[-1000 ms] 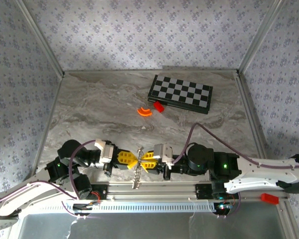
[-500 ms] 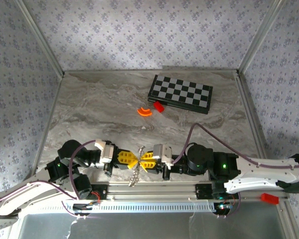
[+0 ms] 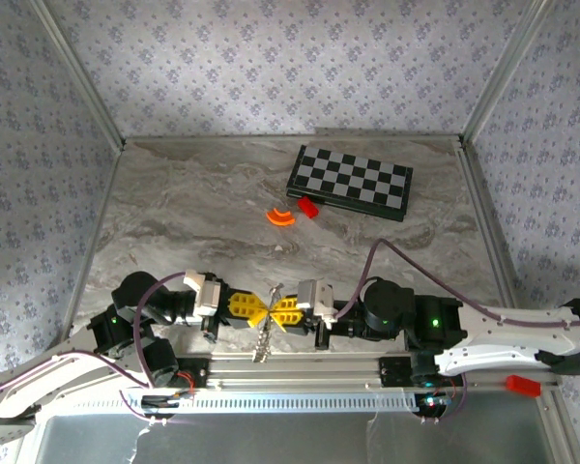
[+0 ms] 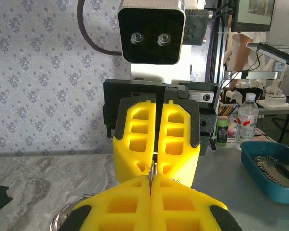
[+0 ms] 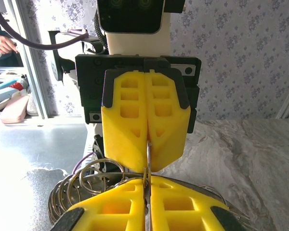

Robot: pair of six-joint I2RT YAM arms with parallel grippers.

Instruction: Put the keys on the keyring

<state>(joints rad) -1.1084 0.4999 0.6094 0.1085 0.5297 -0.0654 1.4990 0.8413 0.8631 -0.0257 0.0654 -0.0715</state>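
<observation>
I have both arms meeting nose to nose at the near edge of the table [image 3: 174, 222], and that is on purpose: threading something this small takes one hand to steady the ring and the other to feed the key.

The left gripper [image 3: 259, 309] has its yellow fingers [image 4: 120, 204] pressed together. From its own camera a thin metal sliver [image 4: 150, 177] stands up out of the seam between them. The right gripper [image 3: 282, 311] faces it with its jaws pressed together too, tips almost touching the left's, and the same sliver [image 5: 147, 161] runs from the left gripper [image 5: 147, 144] down into the right gripper [image 5: 147, 192]. Both seem to pinch it. I cannot tell whether it is the key's blade or a turn of ring wire.

The keyring [image 5: 84, 185] is a bunch of steel loops hanging just beside and under the pinch, dangling off the table edge in the overhead view [image 3: 263, 340]. I cannot pick out the key's dark head anywhere; my guess is it sits buried between the pads.

The checkerboard [image 3: 350, 182], red block [image 3: 308, 207] and orange arc [image 3: 281, 217] lie well apart at the far side, out of the way.

I judge the threading is under way, not finished. The risk is the sliver slipping if either grip relaxes.
</observation>
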